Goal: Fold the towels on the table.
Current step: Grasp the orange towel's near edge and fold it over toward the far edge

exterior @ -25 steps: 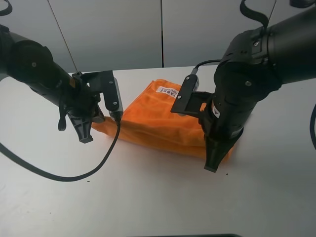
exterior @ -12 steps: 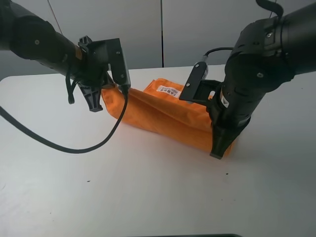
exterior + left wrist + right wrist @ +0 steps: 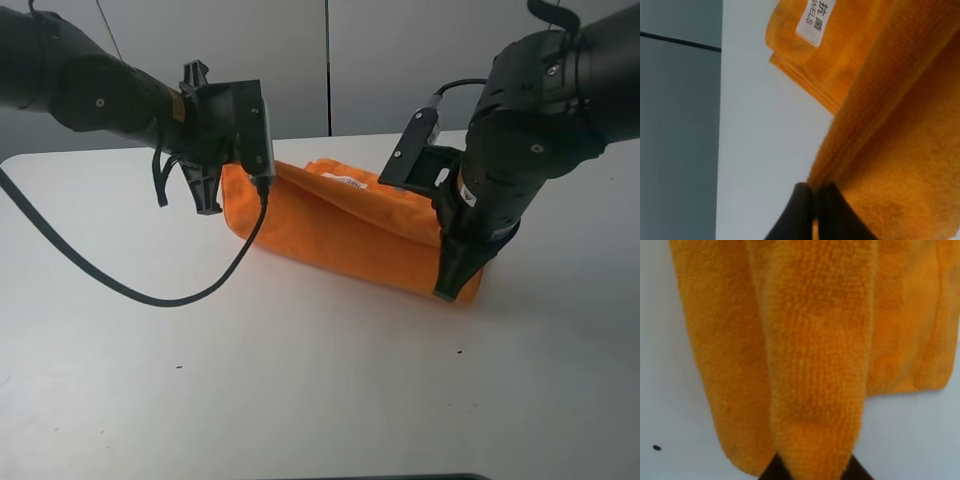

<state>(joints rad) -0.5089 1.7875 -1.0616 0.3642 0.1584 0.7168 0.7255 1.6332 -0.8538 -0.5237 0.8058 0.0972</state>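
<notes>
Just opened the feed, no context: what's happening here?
Two arms are mid-fold on the orange towel on the white table. The left gripper and right gripper each have jaws shut on one end of a lifted edge, held raised and arched over the rest of the cloth. The fold is not yet laid flat.

In my left wrist view the label [image 3: 815, 15] is cut by the picture's edge, so I read only part of its print. From the high camera it is a thin white sliver under the raised fold of the towel [image 3: 340, 235], too small to read. The left end effector [image 3: 208, 203] shows only dark tips at the wrist picture's edge, pinching cloth. The right end effector [image 3: 449, 287] covers the towel's corner from above, and its wrist view crops both fingers. Both arms run out of frame, and the table [image 3: 300, 400] is cropped at both sides.
</notes>
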